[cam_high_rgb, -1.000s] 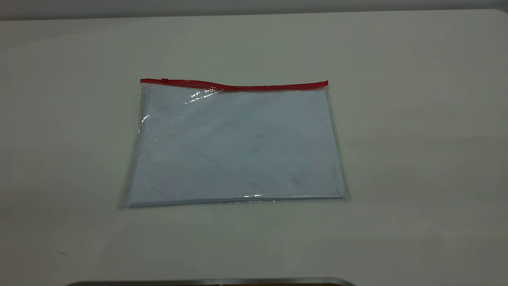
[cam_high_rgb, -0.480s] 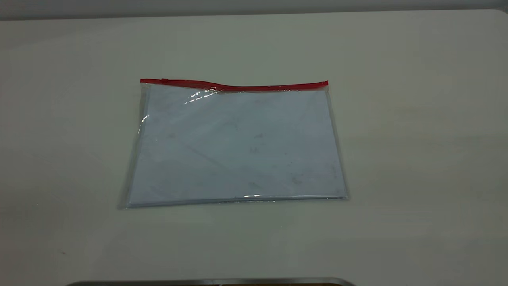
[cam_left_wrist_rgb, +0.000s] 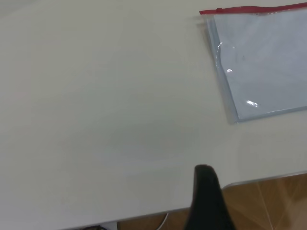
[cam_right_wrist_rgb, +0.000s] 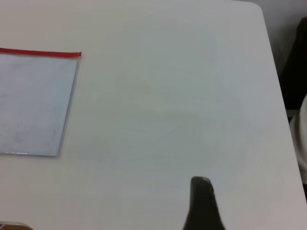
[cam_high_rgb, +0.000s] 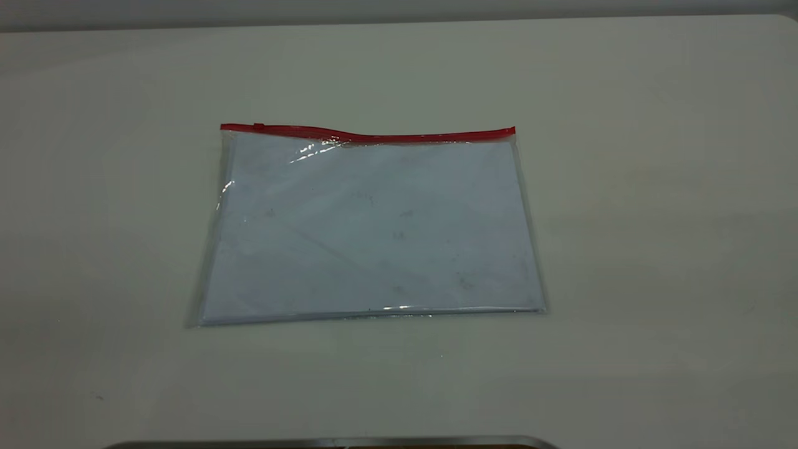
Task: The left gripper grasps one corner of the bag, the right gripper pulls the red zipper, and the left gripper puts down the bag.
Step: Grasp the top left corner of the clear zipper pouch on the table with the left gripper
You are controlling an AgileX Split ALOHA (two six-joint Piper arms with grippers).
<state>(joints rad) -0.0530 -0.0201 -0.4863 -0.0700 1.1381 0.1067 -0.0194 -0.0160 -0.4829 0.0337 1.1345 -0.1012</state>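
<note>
Bag [cam_high_rgb: 368, 227] (clear, glossy) lies flat; red zipper [cam_high_rgb: 374, 135] closed.

clear glossy bag [cam_high_rgb: 368, 227] lying flat mid-table [cam_high_rgb: 654, 218], white sheets inside; red zipper [cam_high_rgb: 368, 134] along far long edge, slightly wavy, small slider tab near left corner.

Nothing has shifted: the bag [cam_high_rgb: 369, 224] lies just where it did on the table [cam_high_rgb: 654, 187], and neither arm has come over it.
</note>
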